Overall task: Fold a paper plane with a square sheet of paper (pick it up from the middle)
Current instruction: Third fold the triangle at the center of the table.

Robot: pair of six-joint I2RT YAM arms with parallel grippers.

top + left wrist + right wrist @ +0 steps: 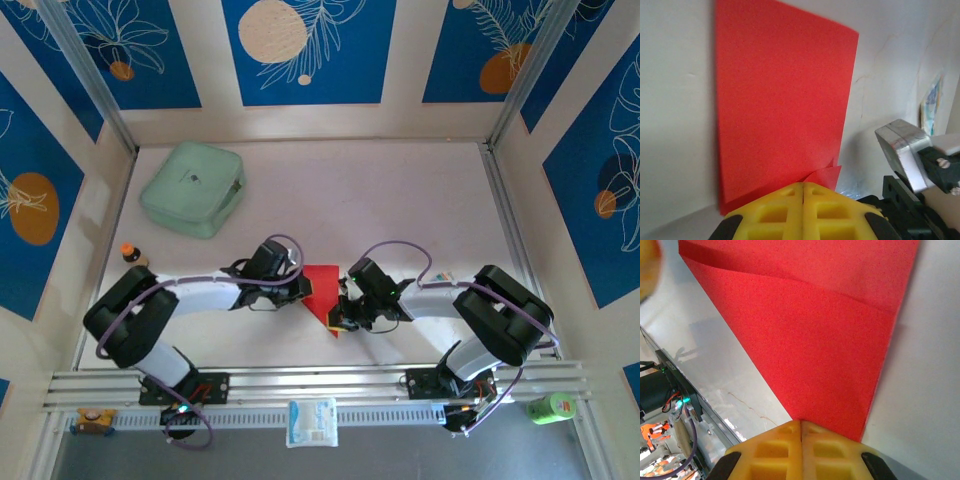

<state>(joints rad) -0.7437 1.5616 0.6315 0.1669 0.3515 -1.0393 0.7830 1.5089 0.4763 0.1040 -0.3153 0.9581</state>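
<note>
The square sheet of paper point(322, 288) is bright red and lies flat on the white table between my two grippers, folded to a triangular outline whose point faces the near edge. My left gripper point(303, 290) is shut, its yellow fingertips point(790, 192) resting on the sheet's point(785, 95) left edge beside a small raised flap point(827, 176). My right gripper point(343, 312) is shut too, its fingertips point(815, 432) lying over the narrow point of the sheet point(825, 340), where a diagonal crease shows. A paper plane is out of view.
A mint-green case point(193, 187) lies at the back left. A small brown bottle point(131, 254) stands by the left wall. On the front rail are a white packet point(312, 421) and a green item point(550, 407). The right arm's metal wrist part point(902, 152) is close beside my left gripper.
</note>
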